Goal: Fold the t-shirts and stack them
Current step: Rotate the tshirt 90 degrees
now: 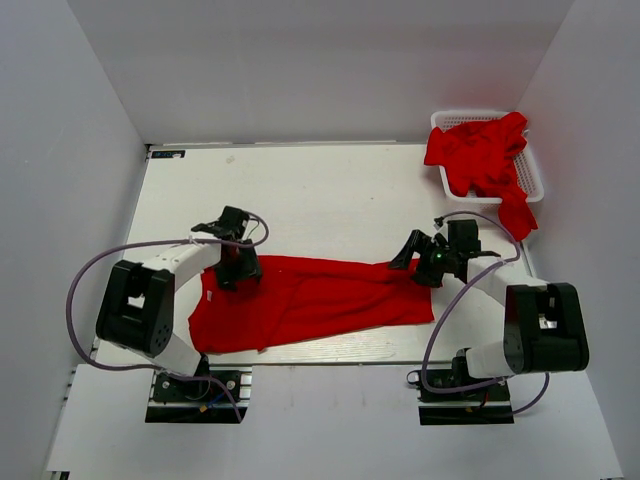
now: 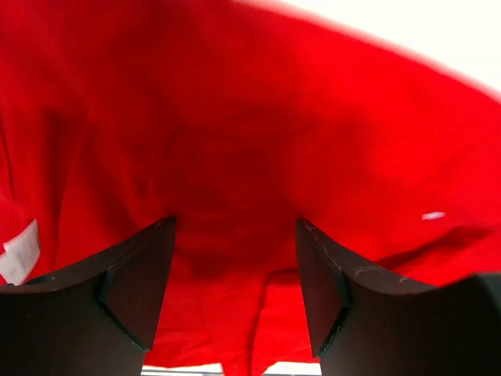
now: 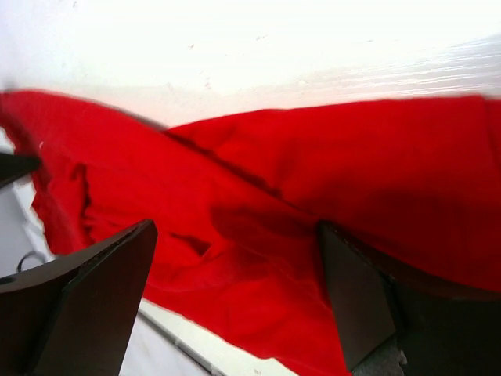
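"Red cloth right across the front of your desk [image 1: 330,190]. Which t-shirt [image 1: 310,300] is that?"

"The one I have laid out. It lies crumpled and stretched sideways along the near edge, reaching from my left arm to my right, its wider end on the left."

"And your left hand [image 2: 235,231]?"

"It is down over the shirt's left end, close to the upper hem. My fingers [image 2: 133,274] stand apart and nothing is pinched between them; I see only rumpled fabric beneath the gap, so that hand is released. A small white label [image 2: 19,252] shows on the cloth off to one side."

"The right hand [image 3: 235,235]?"

"Spread as wide as it goes, holding nothing. It hangs over the shirt's right end, near the upper corner. From the wrist I look down on folds running slantwise, with bare desk beyond them."

"Does either hand touch the fabric?"

"The left is so close that I cannot tell. The right looks clear of it."

"Where are the other shirts?"

"A heap of t-shirts [image 1: 480,155] fills the white lattice basket [image 1: 470,117] at the far right corner, well apart from the spread one. Part of the heap droops over the basket's near rim towards the desk."
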### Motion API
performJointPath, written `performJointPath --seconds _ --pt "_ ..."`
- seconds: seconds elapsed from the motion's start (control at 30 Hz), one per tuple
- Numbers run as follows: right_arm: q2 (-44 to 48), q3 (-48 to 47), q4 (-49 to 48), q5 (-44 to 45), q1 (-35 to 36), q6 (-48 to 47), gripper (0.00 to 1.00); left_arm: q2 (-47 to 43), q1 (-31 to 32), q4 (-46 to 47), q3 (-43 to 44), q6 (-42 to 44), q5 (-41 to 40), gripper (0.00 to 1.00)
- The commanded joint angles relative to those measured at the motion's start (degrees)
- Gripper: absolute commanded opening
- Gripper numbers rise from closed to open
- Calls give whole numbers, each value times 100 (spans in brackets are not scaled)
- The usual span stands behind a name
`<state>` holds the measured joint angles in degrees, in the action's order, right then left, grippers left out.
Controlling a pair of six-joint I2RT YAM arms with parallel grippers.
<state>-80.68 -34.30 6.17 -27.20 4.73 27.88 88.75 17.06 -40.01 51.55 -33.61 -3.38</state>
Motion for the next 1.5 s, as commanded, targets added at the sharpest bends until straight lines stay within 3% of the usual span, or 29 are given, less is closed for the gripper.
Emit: performJointPath --seconds 0.0,0.13,0.33,0.5,0.53,0.63,0.67,0.73,0.77,0.9,1.03,1.17,1.33,1.47 --pt "78 310 173 1585 1 94 90 -358 26 134 -250 -287 48 73" --pt "413 345 235 1964 28 139 90 246 26 406 -93 -409 -39 73" --pt "484 389 270 1920 220 105 90 2337 -27 345 1732 -253 -286 72" --pt "396 582 358 2070 607 -177 90 4524 34 -110 5122 240 72 72" --pt "361 618 332 2026 764 -195 90 5433 34 -295 6512 240 396 72" --pt "255 671 375 2026 1230 -283 90 6722 87 -552 9090 363 1056 72" --pt "264 671 280 1974 1632 -431 90 7117 87 -308 9301 311 1302 73" --pt "229 627 218 1694 1925 -459 90 7025 87 1064 8711 110 1994 79" --pt "176 592 200 1666 2396 -589 90 6911 148 1474 8462 -83 2138 81" --pt "-245 127 244 1175 3322 -1117 90 7155 411 1838 9116 -146 1955 90" --pt "-562 -269 411 928 4412 -1381 90 7156 535 2470 8961 -427 2052 93" --pt "-676 -892 717 227 5334 -1662 90 7156 597 2533 8960 -428 2104 96" --pt "-72 -1174 903 539 5495 -1374 90 6779 597 2401 8785 -244 1947 99" --pt "535 -1517 1237 2127 5451 -1127 90 6085 597 2323 8574 64 1605 99"
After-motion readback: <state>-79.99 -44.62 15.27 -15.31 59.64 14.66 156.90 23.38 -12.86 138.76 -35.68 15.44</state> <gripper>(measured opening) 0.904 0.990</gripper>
